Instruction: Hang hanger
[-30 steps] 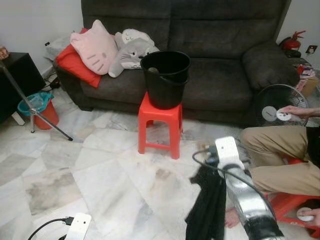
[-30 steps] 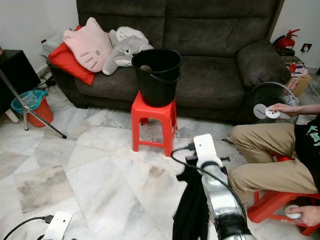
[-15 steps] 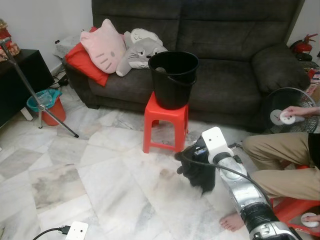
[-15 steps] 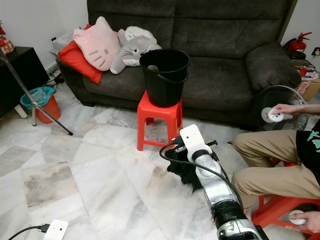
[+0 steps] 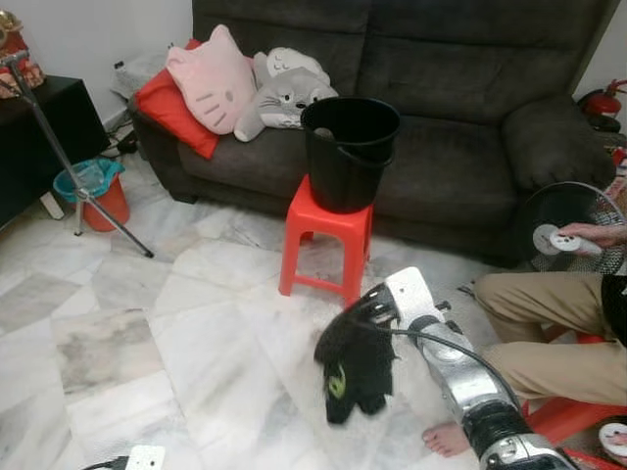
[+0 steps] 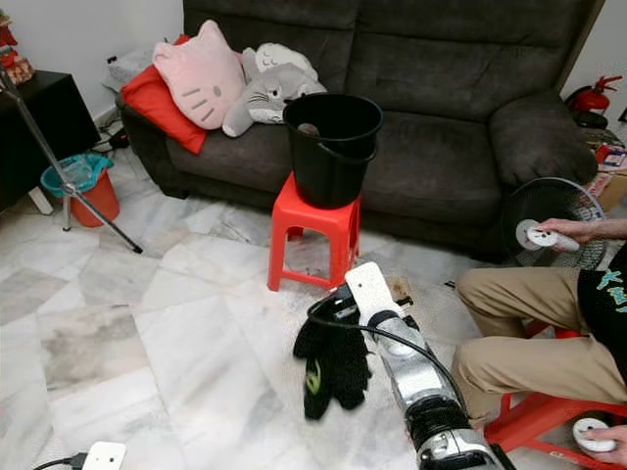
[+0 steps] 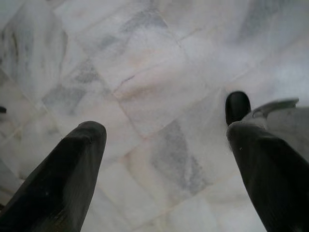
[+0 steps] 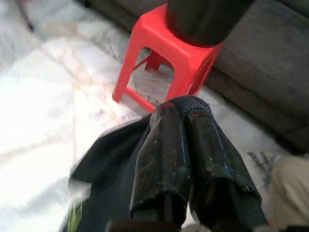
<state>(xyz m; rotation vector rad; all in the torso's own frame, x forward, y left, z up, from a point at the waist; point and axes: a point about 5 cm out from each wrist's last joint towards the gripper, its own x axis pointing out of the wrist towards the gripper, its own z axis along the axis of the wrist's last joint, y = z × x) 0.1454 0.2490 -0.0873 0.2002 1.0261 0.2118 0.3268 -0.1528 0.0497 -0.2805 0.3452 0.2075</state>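
Note:
A black garment [image 5: 355,362] with a green logo hangs bunched from my right gripper [image 8: 186,110], a little above the marble floor. The fingers [image 8: 166,145] are pressed together with the cloth caught between them. The gripper [image 5: 367,311] is held out in front of the red stool [image 5: 328,235], which carries a black bucket [image 5: 350,147]. No hanger can be made out on the garment. My left gripper [image 7: 164,118] hangs open over bare floor tiles with nothing between its fingers.
A dark sofa [image 5: 441,88] with plush cushions [image 5: 211,78] runs along the back. A person [image 5: 549,313] sits at the right beside a fan [image 5: 573,220]. A tripod leg [image 5: 59,147] and an orange bucket [image 5: 98,191] stand at the left. The top of my left gripper shows at the lower left.
The right arm has carried the garment forward and left toward the stool; the cloth went from long and hanging to bunched. The head view has shifted.

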